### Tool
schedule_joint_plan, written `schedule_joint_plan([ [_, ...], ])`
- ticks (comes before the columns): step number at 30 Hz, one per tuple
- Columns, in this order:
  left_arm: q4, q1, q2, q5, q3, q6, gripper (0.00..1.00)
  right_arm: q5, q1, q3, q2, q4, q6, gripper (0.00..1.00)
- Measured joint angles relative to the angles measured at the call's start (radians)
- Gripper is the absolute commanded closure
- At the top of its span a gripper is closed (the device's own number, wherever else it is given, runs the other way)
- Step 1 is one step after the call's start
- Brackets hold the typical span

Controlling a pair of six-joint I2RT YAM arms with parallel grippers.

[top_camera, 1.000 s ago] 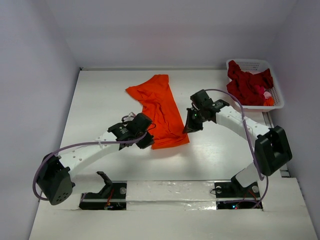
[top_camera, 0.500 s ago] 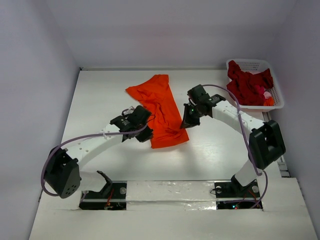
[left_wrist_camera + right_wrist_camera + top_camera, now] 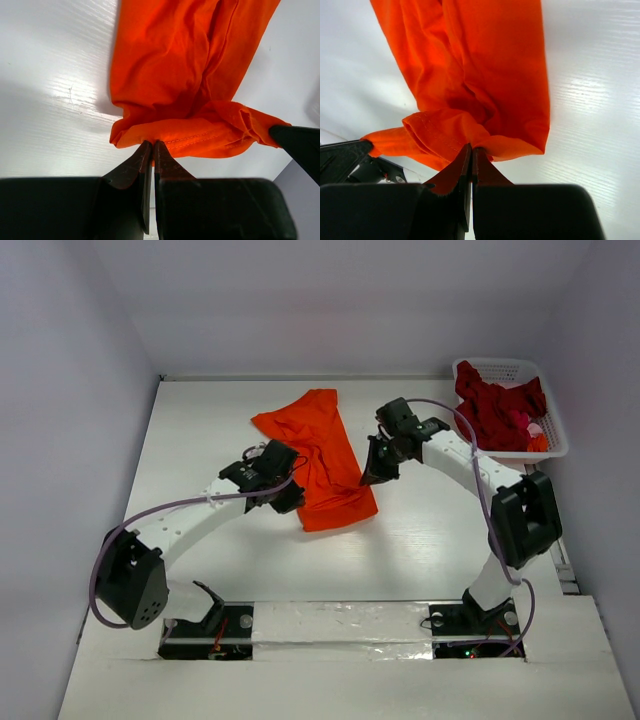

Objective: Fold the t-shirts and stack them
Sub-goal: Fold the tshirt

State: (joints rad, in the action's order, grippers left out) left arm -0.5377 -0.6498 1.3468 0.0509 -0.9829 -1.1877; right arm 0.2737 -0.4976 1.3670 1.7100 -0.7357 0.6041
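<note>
A bright orange t-shirt (image 3: 325, 455) lies as a long folded strip across the middle of the table. My left gripper (image 3: 291, 496) is shut on the near left corner of its hem (image 3: 190, 140); my right gripper (image 3: 371, 475) is shut on the near right corner (image 3: 470, 135). Both corners are lifted, and the near edge of the cloth bunches between the two sets of fingertips. In each wrist view the other gripper's dark finger shows at the frame edge. Dark red t-shirts (image 3: 497, 410) lie heaped in the basket at the far right.
A white latticed basket (image 3: 553, 430) stands at the table's back right corner with a small pink and orange item (image 3: 536, 435) among the cloth. White walls close the table at the back and both sides. Both arm bases sit at the near edge.
Both grippers have moved away from the near edge toward the back of the table, carrying the orange t-shirt's near hem with them. The cloth strip now looks shorter.
</note>
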Motion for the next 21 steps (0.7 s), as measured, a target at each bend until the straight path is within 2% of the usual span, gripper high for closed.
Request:
schedule_joint_plan([
  [21,-0.017,0.066,0.059,-0.020,-0.133,0.074,1.00,-0.034,0.026,0.168,0.071,-0.042,-0.025,1.00],
])
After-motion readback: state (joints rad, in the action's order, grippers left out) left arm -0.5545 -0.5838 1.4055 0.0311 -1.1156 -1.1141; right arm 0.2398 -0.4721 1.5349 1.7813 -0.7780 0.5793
